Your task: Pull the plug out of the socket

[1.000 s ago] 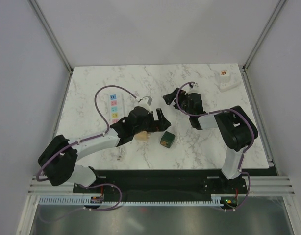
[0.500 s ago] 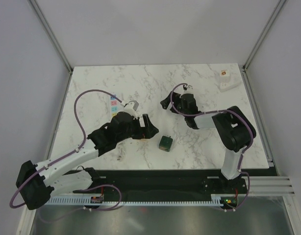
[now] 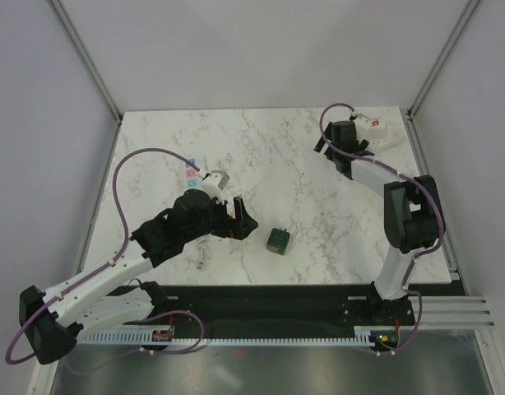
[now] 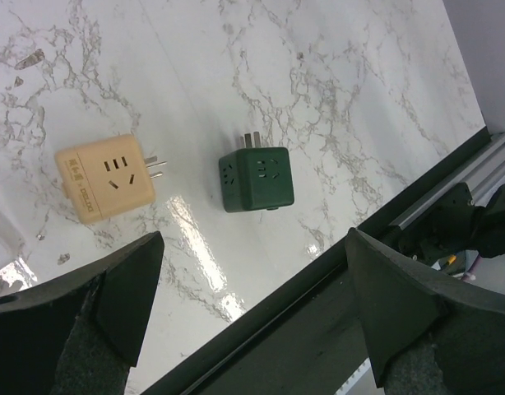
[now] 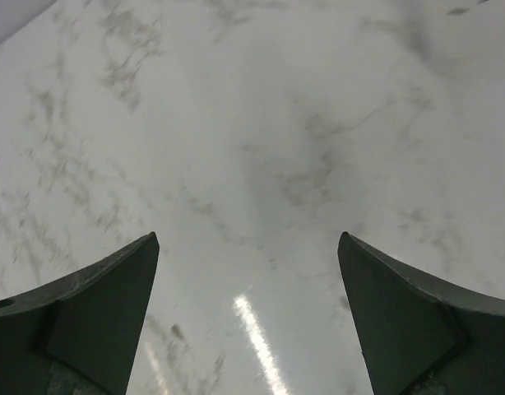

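Honestly, both pieces looked like light, rigid plastic blocks with smooth sides that could probably slip. The beige plug (image 4: pixel 104 177) lay on the marble table (image 4: pixel 359 66) near the green cube socket (image 4: pixel 257 179), not touching, prongs bare. I'd pinch either across its flat opposite faces, never the prongs. The left gripper (image 4: pixel 252 239) hovered above them, jaws spread wide and empty. The right gripper (image 5: pixel 248 239) was likewise released.

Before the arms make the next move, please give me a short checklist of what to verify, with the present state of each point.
1. Green adapter and beige adapter separated, pins free: ok.
2. Left jaws open, nothing held: ok.
3. Right jaws open, nothing held: ok.
4. Right jaws well away from both adapters: ok.
5. Anything plugged into the white sockets at the far right corner: cannot tell.
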Action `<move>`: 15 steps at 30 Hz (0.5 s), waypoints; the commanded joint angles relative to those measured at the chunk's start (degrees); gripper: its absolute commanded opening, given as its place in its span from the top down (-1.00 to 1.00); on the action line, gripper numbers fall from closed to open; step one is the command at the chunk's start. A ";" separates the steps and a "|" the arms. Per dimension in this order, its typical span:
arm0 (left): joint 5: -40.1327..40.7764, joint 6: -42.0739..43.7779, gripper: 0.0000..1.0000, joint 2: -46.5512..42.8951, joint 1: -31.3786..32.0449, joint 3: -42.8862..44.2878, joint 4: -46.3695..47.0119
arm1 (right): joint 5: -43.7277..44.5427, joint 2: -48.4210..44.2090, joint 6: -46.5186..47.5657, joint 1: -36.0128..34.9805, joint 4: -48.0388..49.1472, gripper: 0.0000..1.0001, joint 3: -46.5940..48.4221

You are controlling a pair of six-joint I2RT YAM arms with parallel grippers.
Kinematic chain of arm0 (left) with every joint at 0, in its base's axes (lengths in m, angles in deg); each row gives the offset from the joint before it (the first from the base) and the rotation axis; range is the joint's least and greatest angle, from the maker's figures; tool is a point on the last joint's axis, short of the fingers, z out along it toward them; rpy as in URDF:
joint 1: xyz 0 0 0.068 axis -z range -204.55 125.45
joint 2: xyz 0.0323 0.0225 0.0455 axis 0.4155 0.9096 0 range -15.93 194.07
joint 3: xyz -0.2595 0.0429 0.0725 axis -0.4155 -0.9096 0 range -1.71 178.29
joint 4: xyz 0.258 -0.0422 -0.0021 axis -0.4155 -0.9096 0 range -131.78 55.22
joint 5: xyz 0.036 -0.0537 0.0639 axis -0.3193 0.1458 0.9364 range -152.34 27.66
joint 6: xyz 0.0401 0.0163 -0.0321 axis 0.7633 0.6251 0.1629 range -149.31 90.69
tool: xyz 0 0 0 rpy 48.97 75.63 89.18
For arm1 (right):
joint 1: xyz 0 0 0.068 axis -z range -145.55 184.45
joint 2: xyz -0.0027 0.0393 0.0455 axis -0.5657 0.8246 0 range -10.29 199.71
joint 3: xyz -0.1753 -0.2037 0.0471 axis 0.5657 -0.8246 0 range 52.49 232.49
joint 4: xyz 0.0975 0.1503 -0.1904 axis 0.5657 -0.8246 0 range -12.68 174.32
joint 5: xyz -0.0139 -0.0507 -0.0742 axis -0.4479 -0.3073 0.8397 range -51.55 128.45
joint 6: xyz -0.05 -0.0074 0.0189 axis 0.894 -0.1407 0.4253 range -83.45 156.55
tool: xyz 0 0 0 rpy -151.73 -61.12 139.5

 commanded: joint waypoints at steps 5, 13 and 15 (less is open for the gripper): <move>-5.97 5.75 -0.96 4.30 -0.31 0.78 8.27 | -0.77 -3.80 3.04 14.65 -10.77 -0.96 6.12; -11.25 6.98 -0.96 7.03 -0.84 2.27 11.09 | -18.23 -1.34 -1.52 28.79 -0.16 -0.82 1.12; -12.48 6.98 -0.96 7.21 -0.84 2.09 11.44 | -22.47 0.49 -4.77 31.42 7.57 -0.82 -0.82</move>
